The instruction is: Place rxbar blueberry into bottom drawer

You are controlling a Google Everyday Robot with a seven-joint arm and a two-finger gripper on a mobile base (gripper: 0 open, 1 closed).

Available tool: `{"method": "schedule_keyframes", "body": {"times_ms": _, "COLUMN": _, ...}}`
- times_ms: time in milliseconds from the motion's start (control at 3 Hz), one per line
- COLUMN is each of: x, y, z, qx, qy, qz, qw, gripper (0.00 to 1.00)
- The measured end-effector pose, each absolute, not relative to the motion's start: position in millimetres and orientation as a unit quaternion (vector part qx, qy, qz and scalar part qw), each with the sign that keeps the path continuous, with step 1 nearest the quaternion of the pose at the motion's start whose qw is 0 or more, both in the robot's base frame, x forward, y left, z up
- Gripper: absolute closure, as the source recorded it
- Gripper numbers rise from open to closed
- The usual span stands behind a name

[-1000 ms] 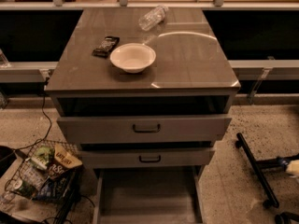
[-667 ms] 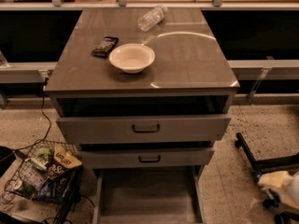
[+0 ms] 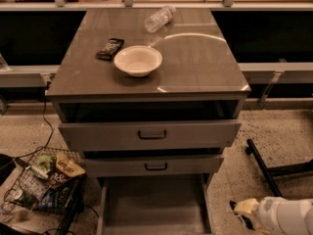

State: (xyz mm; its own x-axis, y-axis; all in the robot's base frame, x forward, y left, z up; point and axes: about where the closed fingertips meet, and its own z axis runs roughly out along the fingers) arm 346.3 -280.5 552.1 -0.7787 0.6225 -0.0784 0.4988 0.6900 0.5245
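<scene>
The rxbar blueberry point(image 3: 109, 48) is a small flat dark-wrapped bar with pale marks. It is held in my gripper, at the bottom right. The bottom drawer point(image 3: 154, 204) is pulled out at floor level, a wide shallow grey tray with nothing showing inside. My gripper point(image 3: 243, 215) enters at the bottom right on a white arm, low beside the drawer's right side and holding the bar. The bar shows in it.
A clear plastic bottle point(image 3: 159, 18) lies on its side at the back of the cabinet top. The two upper drawers point(image 3: 151, 134) stand partly open. A wire basket of snack bags point(image 3: 46, 180) sits on the floor at the left. A black stand leg point(image 3: 261, 165) lies on the floor at the right.
My arm has come further into view at the bottom right, moving left and down toward the open bottom drawer. The bar has moved with my gripper; the bowl and bottle have not moved.
</scene>
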Motion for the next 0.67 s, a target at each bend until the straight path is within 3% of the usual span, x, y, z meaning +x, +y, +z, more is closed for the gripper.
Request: {"method": "schedule_keyframes", "body": {"times_ms": 667, "x": 360, "y": -182, "z": 485, "qx": 0.252, "qy": 0.911, "qz": 0.325, "qw": 0.043, "gripper": 1.0}}
